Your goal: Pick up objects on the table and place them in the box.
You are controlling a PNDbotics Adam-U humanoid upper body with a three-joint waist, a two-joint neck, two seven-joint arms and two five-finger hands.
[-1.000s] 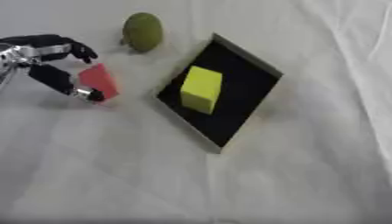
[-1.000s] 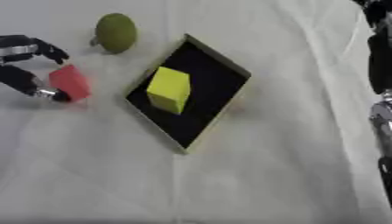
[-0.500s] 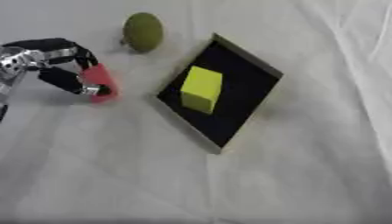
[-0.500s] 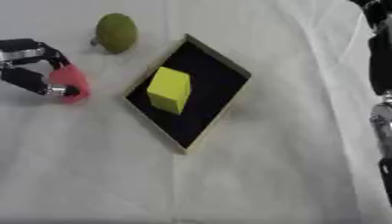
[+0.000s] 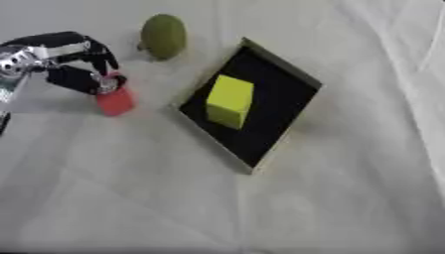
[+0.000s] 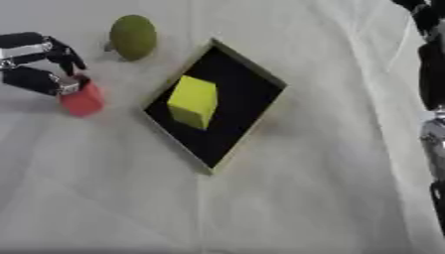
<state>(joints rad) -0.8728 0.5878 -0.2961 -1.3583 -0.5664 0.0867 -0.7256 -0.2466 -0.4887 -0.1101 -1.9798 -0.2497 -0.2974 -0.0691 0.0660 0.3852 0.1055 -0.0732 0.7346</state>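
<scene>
My left hand comes in from the left with its fingers and thumb curled round the top of a small red block, which sits low over the white cloth. A green rounded fruit lies at the back, just right of that hand. The black box, a shallow tray set at a slant, holds a yellow cube in its middle. The red block is a short way left of the box's left corner. My right arm runs down the right edge of the right eye view; its hand is cut off at the top corner.
A wrinkled white cloth covers the whole table. The box's raised rim shows most at the back right.
My left hand's fingers have closed in on the red block, which has turned from tilted to more upright. The box, cube and fruit have not moved.
</scene>
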